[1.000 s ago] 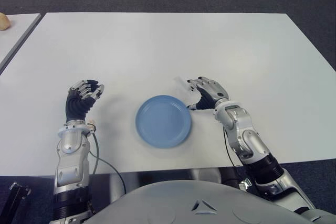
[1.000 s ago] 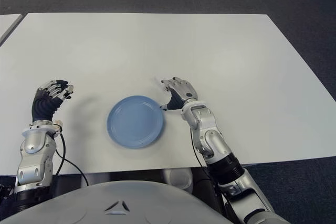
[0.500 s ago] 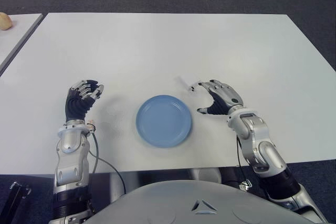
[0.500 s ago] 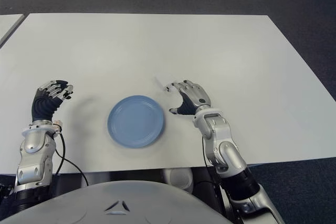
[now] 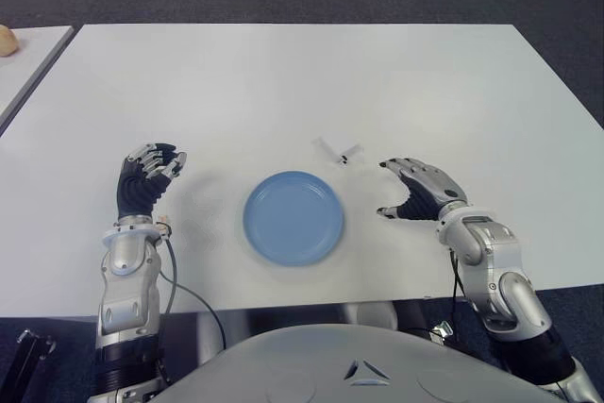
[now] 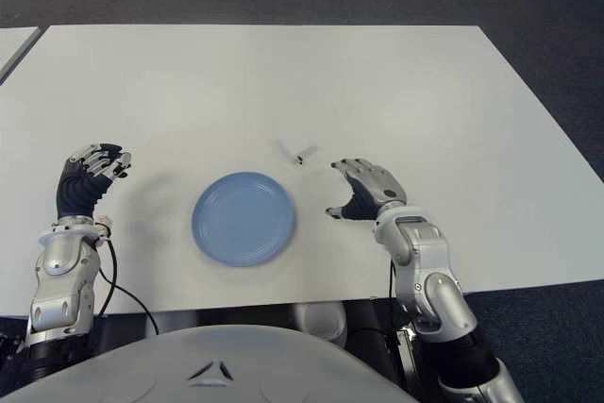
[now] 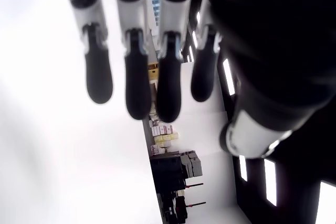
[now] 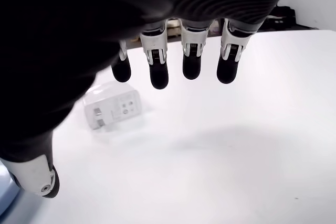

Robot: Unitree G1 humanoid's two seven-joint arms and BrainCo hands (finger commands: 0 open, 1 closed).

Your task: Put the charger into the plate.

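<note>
A small white charger (image 5: 341, 151) lies on the white table just beyond the far right rim of the round blue plate (image 5: 293, 217); nothing is on the plate. The right wrist view shows the charger (image 8: 111, 109) on the table, prongs visible, apart from the fingers. My right hand (image 5: 415, 192) hovers to the right of the plate and nearer than the charger, fingers spread and holding nothing. My left hand (image 5: 149, 173) shows to the left of the plate, fingers relaxed and empty.
The white table (image 5: 283, 82) stretches far ahead, with dark carpet beyond it. A second table's edge (image 5: 28, 63) lies at the far left with a small tan object (image 5: 8, 39) on it. A cable (image 5: 184, 290) hangs by my left forearm.
My right hand has drawn back to the right, away from the plate's rim, uncovering the charger, which stays on the table. The left hand has not moved.
</note>
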